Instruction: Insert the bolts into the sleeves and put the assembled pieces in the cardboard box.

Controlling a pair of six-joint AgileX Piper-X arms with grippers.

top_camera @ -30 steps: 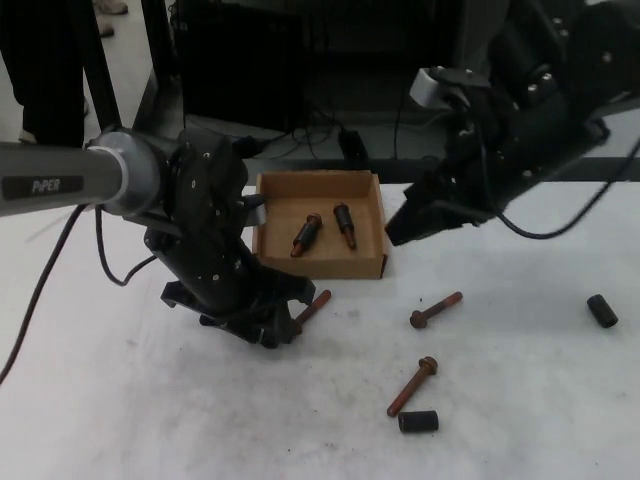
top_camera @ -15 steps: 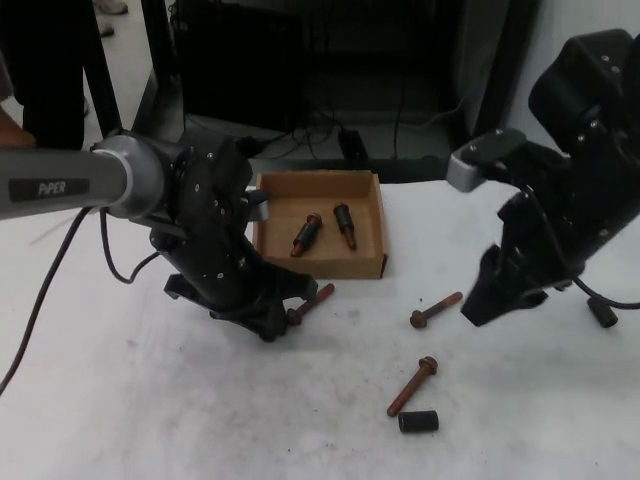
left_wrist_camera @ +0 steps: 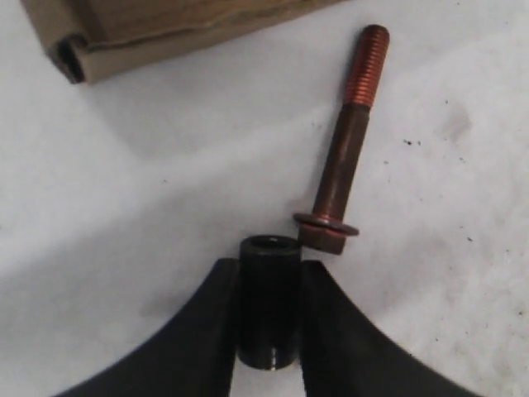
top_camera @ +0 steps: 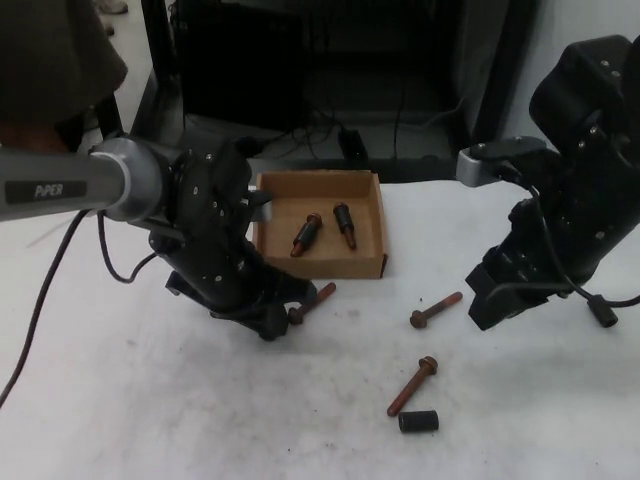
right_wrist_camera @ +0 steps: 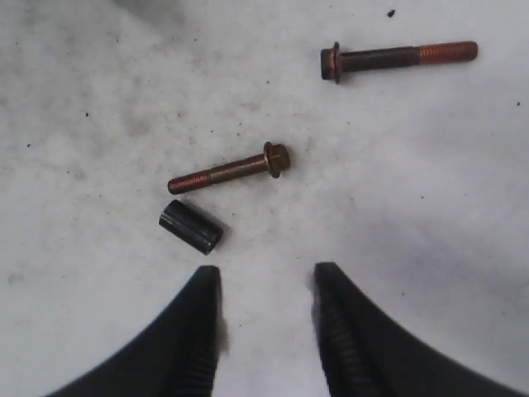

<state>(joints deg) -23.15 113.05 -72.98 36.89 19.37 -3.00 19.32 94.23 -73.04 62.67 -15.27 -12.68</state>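
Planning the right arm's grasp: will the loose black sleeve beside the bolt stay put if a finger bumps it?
Probably not: the loose sleeve is a short smooth cylinder lying on its side on the bench, so a bump would likely roll it. It looks rigid, so squeezing should not deform it. The nearby bolt might stop it rolling that way.

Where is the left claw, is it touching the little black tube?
Touching. The left wrist view shows the left gripper closed on the sleeve, fingers pressed against both its sides.
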